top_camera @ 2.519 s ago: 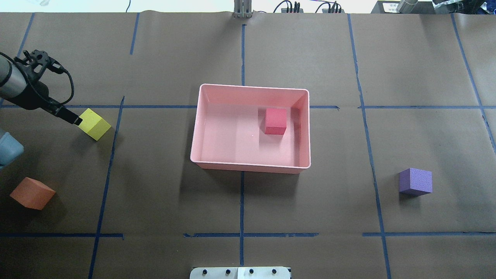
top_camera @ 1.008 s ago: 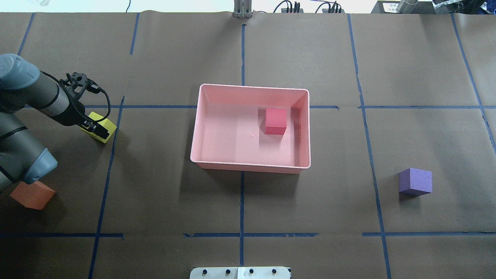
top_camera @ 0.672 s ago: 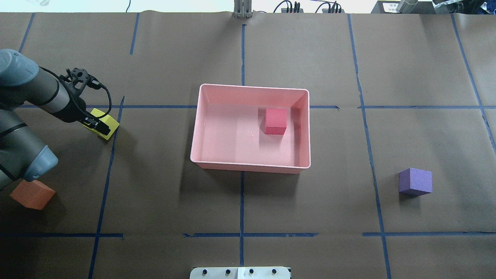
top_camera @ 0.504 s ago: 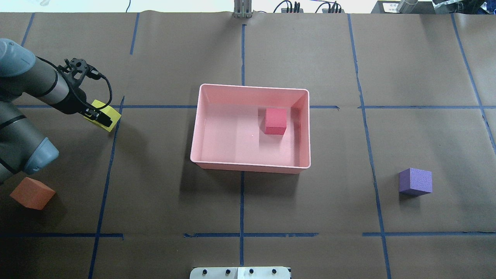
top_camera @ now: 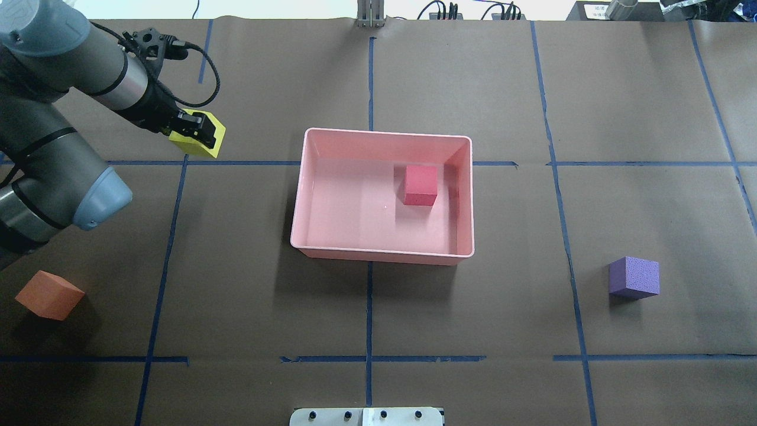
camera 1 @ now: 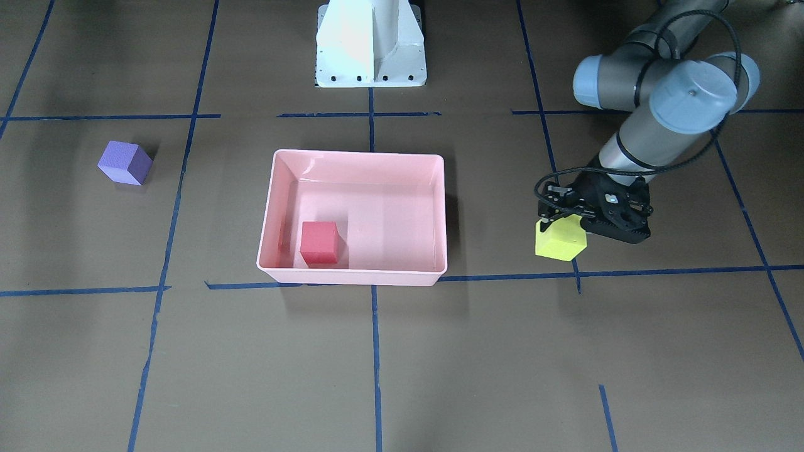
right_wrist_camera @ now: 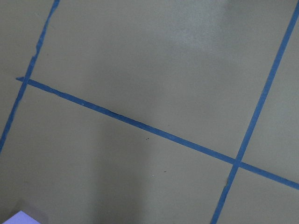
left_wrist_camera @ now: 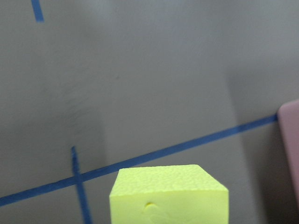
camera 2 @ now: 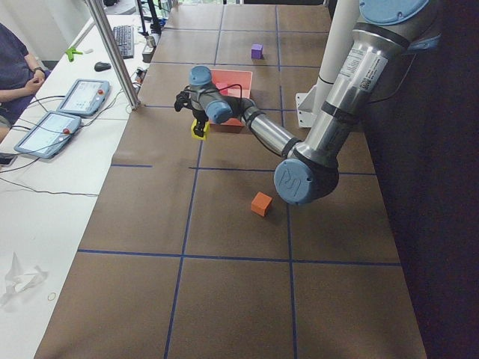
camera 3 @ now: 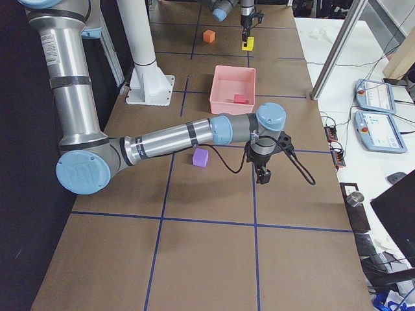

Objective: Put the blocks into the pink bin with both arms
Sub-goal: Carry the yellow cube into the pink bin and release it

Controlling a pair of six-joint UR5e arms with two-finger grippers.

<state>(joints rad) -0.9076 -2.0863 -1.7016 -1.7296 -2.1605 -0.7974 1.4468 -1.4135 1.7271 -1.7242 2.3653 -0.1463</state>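
Yellow-green block lifted, one red block binned

Pink bin, red block, yellow-green block, purple block, orange block

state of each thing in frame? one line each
left claw, shut on yellow-green block
yellow-green block, held off the table
red block, inside pink bin
pink bin, holds red block only
purple block, on table, outside bin
orange block, on table, outside bin
right claw, open or shut unclear
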